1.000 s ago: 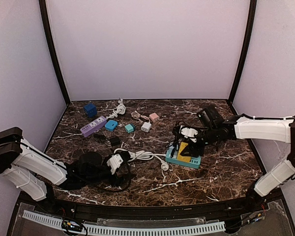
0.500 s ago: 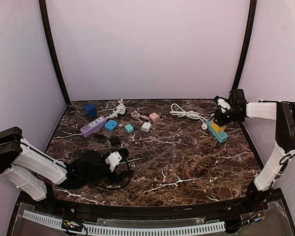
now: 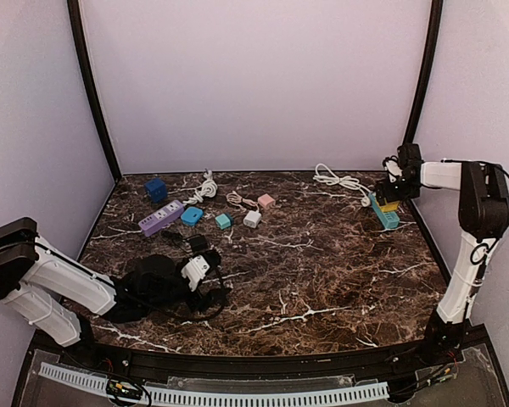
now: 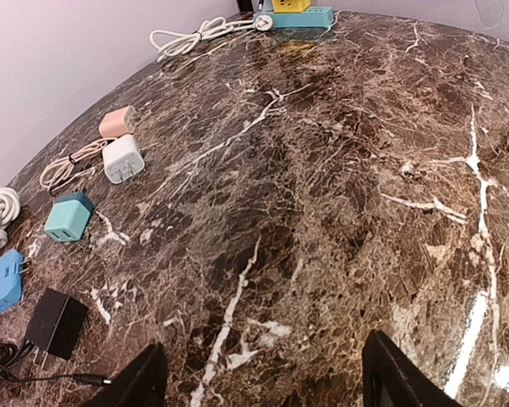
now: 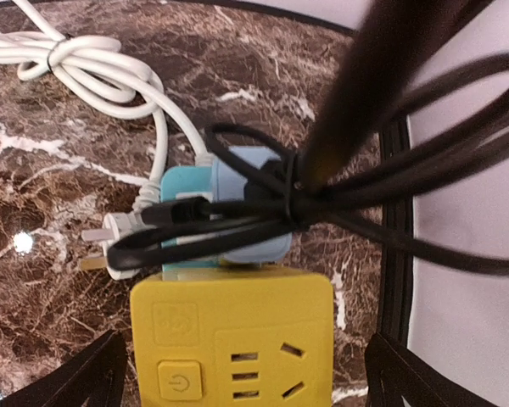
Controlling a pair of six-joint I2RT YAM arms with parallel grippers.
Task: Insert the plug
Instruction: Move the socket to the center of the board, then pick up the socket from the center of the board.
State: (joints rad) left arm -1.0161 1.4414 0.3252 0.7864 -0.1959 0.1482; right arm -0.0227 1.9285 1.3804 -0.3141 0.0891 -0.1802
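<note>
Now the right gripper [image 5: 250, 381], at two o'clock, has sprung apart off the power strip [image 3: 387, 217]. The blue plug [image 5: 233, 170] looks seated. The left gripper [image 4: 267, 377] gapes empty.

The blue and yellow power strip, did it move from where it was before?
Yes. The power strip went right and toward the back wall, from the middle of the table to the far right corner, close to the black corner post.

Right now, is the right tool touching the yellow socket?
Apart. The right wrist view shows the right tool open, with marble visible between each finger and the yellow socket.
</note>
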